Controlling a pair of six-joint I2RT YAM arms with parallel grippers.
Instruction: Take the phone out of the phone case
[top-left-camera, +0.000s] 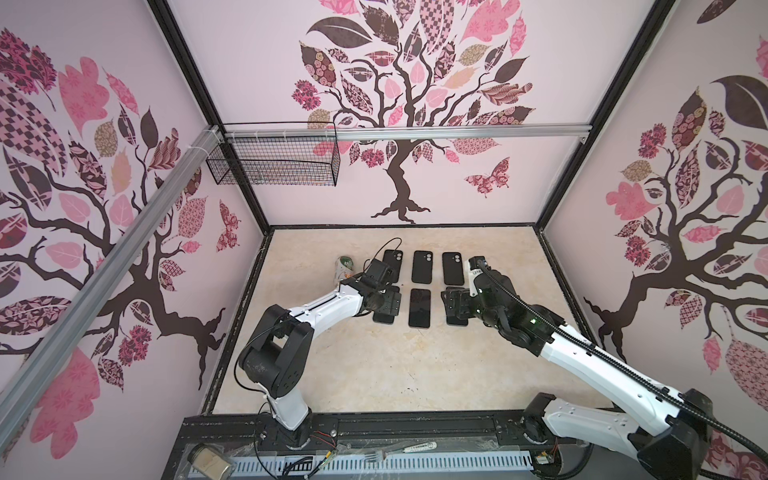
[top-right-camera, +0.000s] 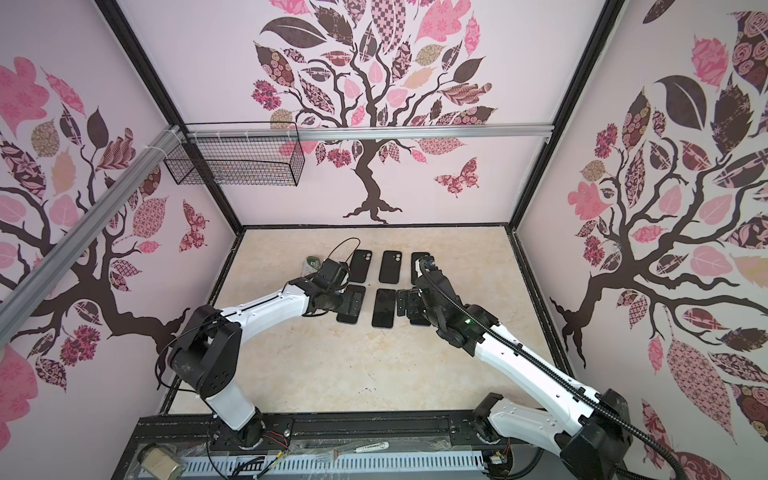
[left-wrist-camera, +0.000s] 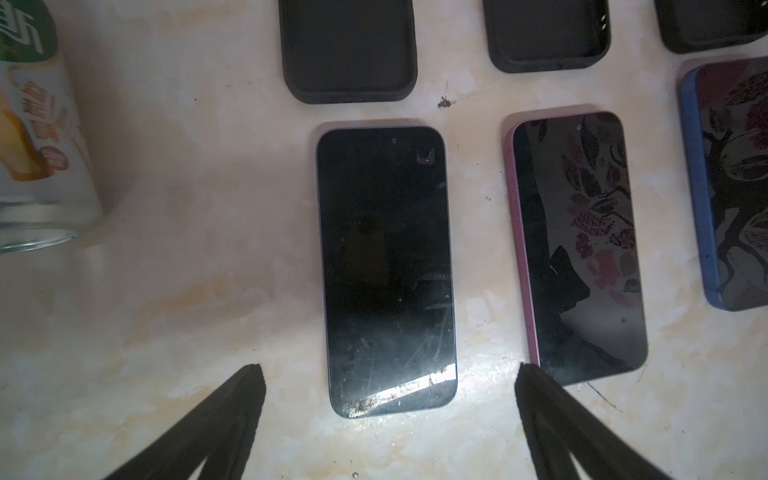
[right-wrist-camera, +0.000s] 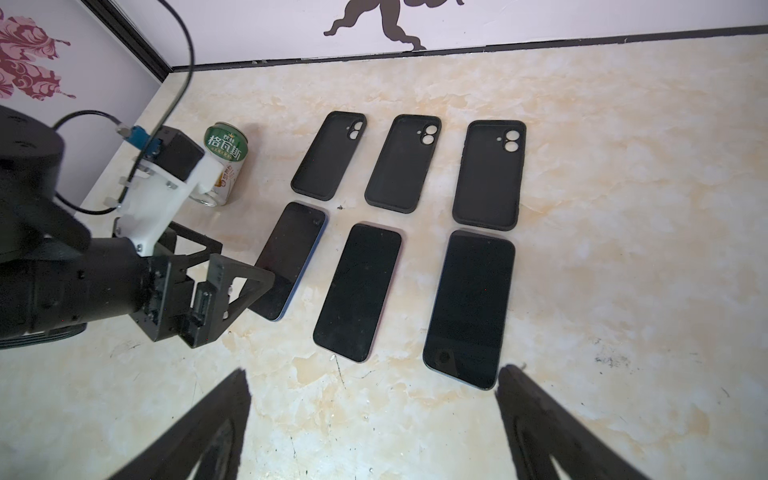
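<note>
Left pincer (left-wrist-camera: 388, 370) and right pincer (right-wrist-camera: 372, 372): both fully spread, gripping nothing. Three phones (right-wrist-camera: 358, 291) lie screen-up on the table (right-wrist-camera: 623, 208), each just beside, not inside, an empty black case (right-wrist-camera: 402, 163).

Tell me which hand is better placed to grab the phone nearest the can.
Left. The left hand hangs open over that phone, fingers flanking its end; the right hand hovers open by the third phone along.

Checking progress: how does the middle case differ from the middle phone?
The middle case is an empty matte shell with open camera holes; the middle phone is solid, glossy screen up. The case is black; the phone has a pink edge. Both lie flat.
</note>
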